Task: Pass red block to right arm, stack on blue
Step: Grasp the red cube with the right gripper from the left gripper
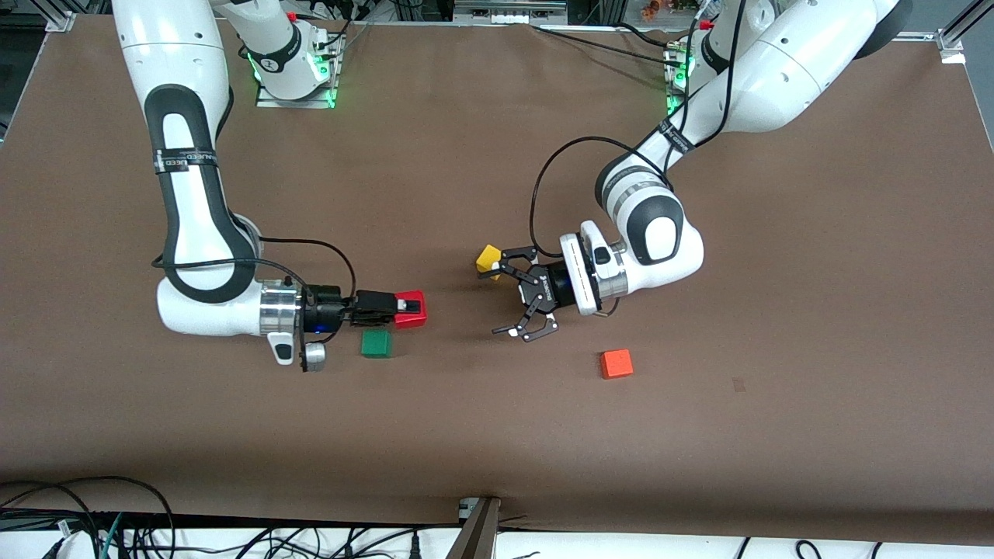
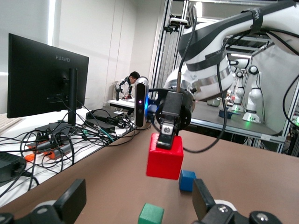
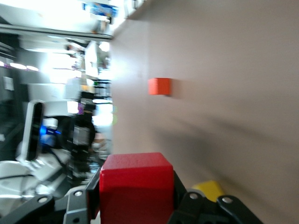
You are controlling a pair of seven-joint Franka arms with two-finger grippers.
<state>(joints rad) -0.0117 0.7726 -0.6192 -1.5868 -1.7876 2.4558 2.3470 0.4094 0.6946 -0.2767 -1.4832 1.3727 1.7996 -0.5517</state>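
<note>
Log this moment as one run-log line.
stage: handover done | red block: held by right gripper, above table | left gripper: open, empty | blue cube: on table, bare

We see a robotics lab: aluminium framing [image 2: 161, 42] at upper centre, more white robot arms [image 2: 252, 95] at right, a Huawei monitor [image 2: 44, 77] and tangled cables [image 2: 70, 135] at left.
</note>
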